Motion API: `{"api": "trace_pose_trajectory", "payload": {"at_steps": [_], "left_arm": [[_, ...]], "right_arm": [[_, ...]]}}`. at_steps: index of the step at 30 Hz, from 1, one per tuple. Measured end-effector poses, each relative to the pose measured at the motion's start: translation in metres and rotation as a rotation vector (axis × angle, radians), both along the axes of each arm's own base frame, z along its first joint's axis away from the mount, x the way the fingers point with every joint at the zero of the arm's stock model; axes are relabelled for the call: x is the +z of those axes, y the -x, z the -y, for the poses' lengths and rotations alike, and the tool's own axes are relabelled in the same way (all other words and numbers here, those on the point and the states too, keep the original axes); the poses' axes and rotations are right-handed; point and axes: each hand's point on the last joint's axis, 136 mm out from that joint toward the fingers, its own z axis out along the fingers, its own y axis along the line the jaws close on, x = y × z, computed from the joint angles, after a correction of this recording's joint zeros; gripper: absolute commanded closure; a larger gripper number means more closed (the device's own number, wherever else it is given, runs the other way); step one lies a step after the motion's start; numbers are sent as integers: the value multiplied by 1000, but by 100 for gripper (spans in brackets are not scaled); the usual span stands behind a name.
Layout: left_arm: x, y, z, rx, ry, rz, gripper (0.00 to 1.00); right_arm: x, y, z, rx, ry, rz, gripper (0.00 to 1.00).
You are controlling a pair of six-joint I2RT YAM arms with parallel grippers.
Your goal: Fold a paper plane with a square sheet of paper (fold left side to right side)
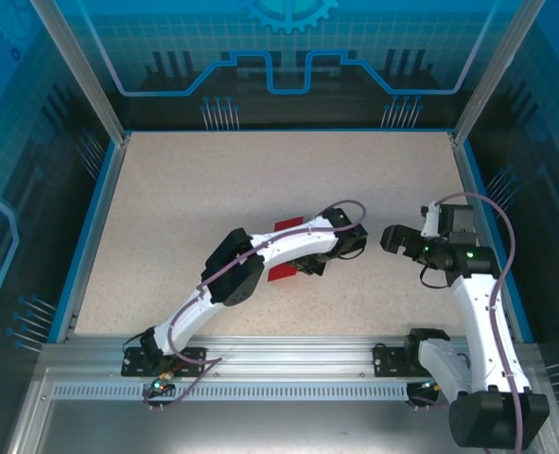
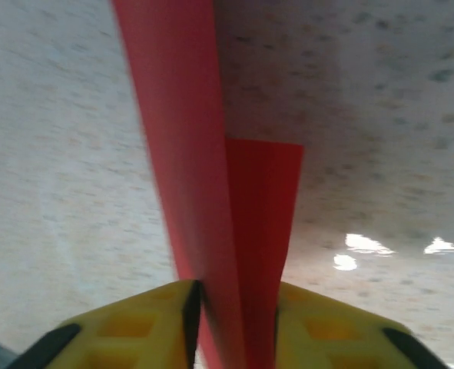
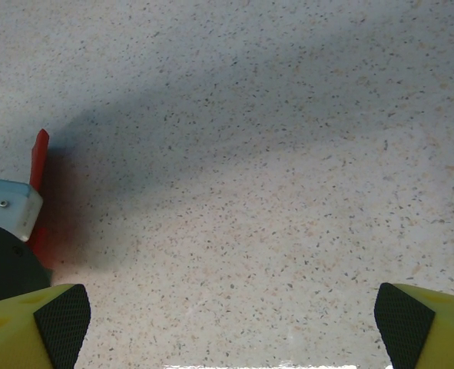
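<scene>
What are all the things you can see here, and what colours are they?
paper: one, red, folded, mid-table under the left arm
table: one, speckled beige, inside the blue walls
wall panels: several, see-through blue, around the table
rail: one, silver, near edge, holding both arm bases
left arm: one, white and black, reaching over the paper
right arm: one, white and black, right side of the table
left gripper: one, yellow, red paper between its fingers
right gripper: one, yellow with black pads, wide open above bare table
</scene>
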Motion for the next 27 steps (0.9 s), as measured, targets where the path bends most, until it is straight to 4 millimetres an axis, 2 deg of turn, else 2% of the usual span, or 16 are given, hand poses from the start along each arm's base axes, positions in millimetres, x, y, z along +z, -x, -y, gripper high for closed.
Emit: {"api": "trace_pose_trajectory", "payload": {"at_steps": [4,7,9,12,16,18,19,22,27], "left_arm": [[-10,-1,22,12,143,-64,48],[-8,-9,37,20,269,-76,40],[2,-14,40,19,345,-65,36],[29,-17,34,28,478,-23,32],[77,-20,-2,77,677,95,27],[93,-22,-27,124,759,166,25],[98,-24,-40,153,791,200,25],[96,-24,-73,231,850,273,24],[58,-10,-102,365,944,272,20]], "right_arm": [[-1,0,2,-6,9,-1,0],[-4,1,-3,10,-14,-7,0],[-7,2,-8,24,-44,-17,0],[-10,-1,-20,52,-94,-29,1],[-22,-5,-62,201,-151,-101,3],[-33,-9,-90,293,-162,-151,8],[-38,-11,-105,336,-164,-173,14],[-50,-20,-145,439,-159,-221,26],[-61,-56,-198,534,-140,-224,36]]}}
